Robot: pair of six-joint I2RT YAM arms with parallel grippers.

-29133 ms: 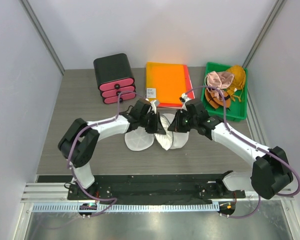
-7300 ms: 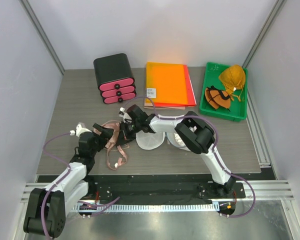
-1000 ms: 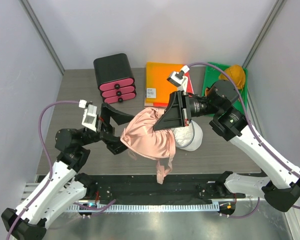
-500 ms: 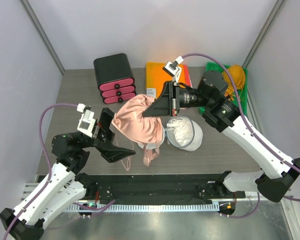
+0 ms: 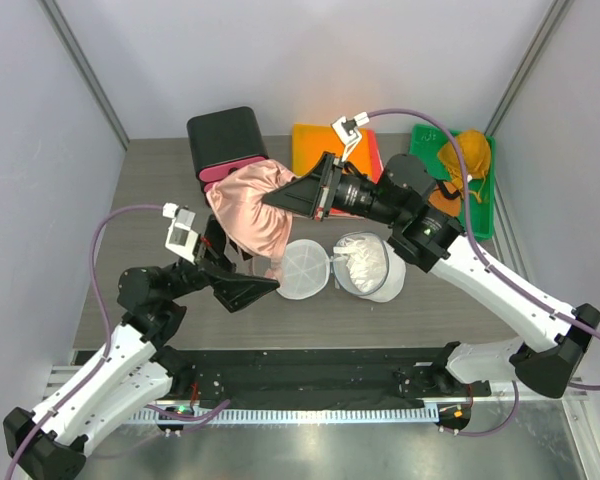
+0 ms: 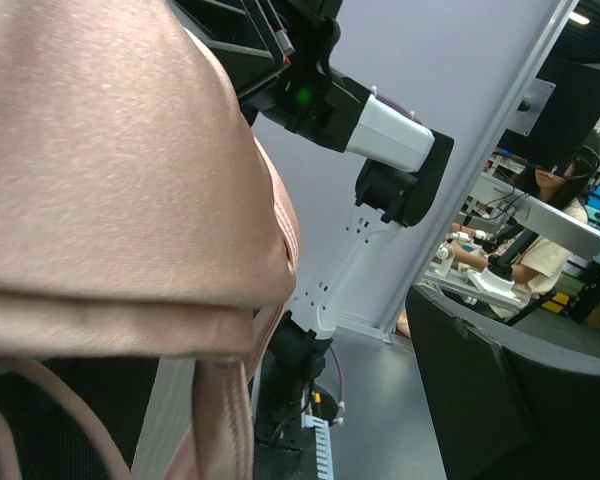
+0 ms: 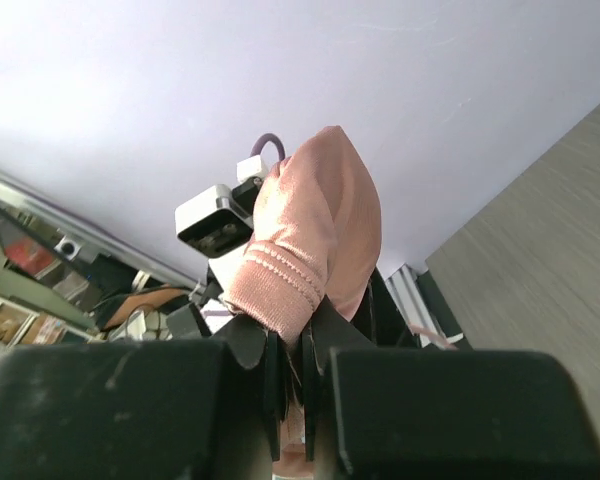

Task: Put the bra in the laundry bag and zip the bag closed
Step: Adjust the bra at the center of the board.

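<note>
The right gripper (image 5: 272, 201) pinched the pink bra (image 5: 248, 210) in the air beside the open laundry bag (image 5: 305, 272), probably to lower it in, while the left gripper (image 5: 265, 285) stood spread wide nearby.

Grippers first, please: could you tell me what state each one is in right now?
Left gripper: open.
Right gripper: shut on the pink bra.

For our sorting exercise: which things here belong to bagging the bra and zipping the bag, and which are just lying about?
Job: bra, held by the right end effector; open laundry bag.
Lying about: black drawer box; orange folder; green tray with orange garments.
</note>
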